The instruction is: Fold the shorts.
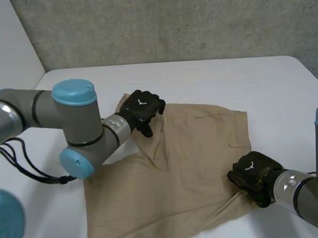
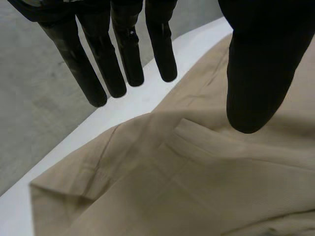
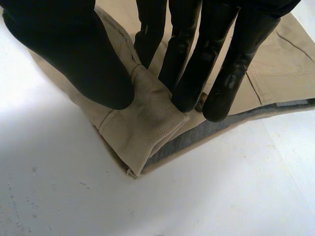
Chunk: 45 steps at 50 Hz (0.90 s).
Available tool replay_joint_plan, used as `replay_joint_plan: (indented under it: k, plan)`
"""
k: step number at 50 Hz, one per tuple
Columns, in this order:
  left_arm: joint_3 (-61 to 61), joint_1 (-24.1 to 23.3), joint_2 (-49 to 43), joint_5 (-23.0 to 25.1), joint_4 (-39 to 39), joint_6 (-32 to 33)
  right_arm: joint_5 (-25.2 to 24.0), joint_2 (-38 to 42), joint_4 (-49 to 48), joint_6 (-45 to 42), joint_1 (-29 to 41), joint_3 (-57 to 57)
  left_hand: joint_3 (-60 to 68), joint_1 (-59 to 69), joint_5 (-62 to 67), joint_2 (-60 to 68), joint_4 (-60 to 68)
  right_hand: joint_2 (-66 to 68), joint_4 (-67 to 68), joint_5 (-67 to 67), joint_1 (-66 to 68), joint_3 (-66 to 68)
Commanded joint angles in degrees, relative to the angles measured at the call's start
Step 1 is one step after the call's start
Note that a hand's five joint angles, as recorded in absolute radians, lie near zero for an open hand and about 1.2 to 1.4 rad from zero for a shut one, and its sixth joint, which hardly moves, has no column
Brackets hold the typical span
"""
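Tan shorts (image 1: 188, 171) lie spread on the white table (image 1: 226, 78), with a flap turned over near their far left corner. My left hand (image 1: 141, 108) hovers over that corner. In the left wrist view its fingers (image 2: 123, 54) are straight and stand apart from the thumb, with nothing between them and the cloth (image 2: 197, 187) below. My right hand (image 1: 254, 173) is at the shorts' right edge, near the front. There its thumb (image 3: 74, 54) and fingers pinch a raised fold of the waistband (image 3: 147, 128), whose grey inner side shows underneath.
A grey concrete wall (image 1: 170, 22) rises behind the table's far edge. My left arm's elbow (image 1: 77, 128) hangs over the table's left part, beside the shorts. Bare table lies beyond the shorts and to their right.
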Motion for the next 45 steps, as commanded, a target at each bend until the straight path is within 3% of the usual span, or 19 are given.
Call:
replay_joint_plan:
  k: [1,14,22,24,25,27,28,33,39,45]
  plan:
    - [6.0,1.0,-5.7,2.4,-0.8,4.8,0.0,0.2,-1.0,0.2,-0.5,0.1,7.4,6.5,7.4,7.2,7.1,12.1,11.7,13.0,25.9,11.4]
    - [12.3,1.6,-10.6,3.4,-10.1,14.2,0.0,0.2,-1.4,0.2,-0.7,0.0,4.0,3.1,4.0,3.9,3.8,12.1,11.7,13.0,25.9,11.4]
    - [15.9,1.7,-12.9,3.4,-12.4,15.1,0.1,0.2,-2.1,0.2,-0.6,0.2,7.2,6.3,7.2,7.1,7.0,12.1,11.7,13.0,25.9,11.4]
    - [16.4,1.7,-13.1,3.4,-13.0,15.2,0.0,0.2,-2.2,0.2,-0.6,0.1,11.9,11.0,11.9,11.7,11.6,12.1,11.7,13.0,25.9,11.4]
    - [16.9,1.7,-13.2,3.2,-13.6,15.3,0.0,0.2,-2.2,0.2,-0.6,0.1,28.1,27.2,28.1,27.9,27.8,12.1,11.7,13.0,25.9,11.4]
    - [17.2,1.7,-13.0,2.5,-13.7,15.5,0.1,0.2,-2.3,0.2,-0.7,0.1,45.6,44.8,45.7,45.5,45.4,12.1,11.7,13.0,25.9,11.4]
    - [17.2,1.7,-12.8,2.1,-13.6,15.5,0.1,0.2,-2.4,0.2,-0.7,0.1,45.9,45.0,45.9,45.7,45.6,12.1,11.7,13.0,25.9,11.4]
    - [15.7,2.1,-10.4,-5.2,-13.5,15.6,0.1,0.1,-2.6,0.2,-0.6,0.1,45.9,45.0,45.9,45.7,45.6,12.1,11.7,13.0,25.9,11.4]
    - [9.0,2.8,-6.2,-9.2,-13.4,17.1,0.1,0.1,-2.6,0.3,-0.6,0.1,45.9,45.0,45.9,45.7,45.6,12.1,11.7,13.0,25.9,11.4]
    - [-4.5,6.9,1.5,-13.5,-11.4,18.5,0.2,0.1,-2.6,0.3,-0.4,0.2,45.9,45.0,45.9,45.7,45.6,12.1,11.7,13.0,25.9,11.4]
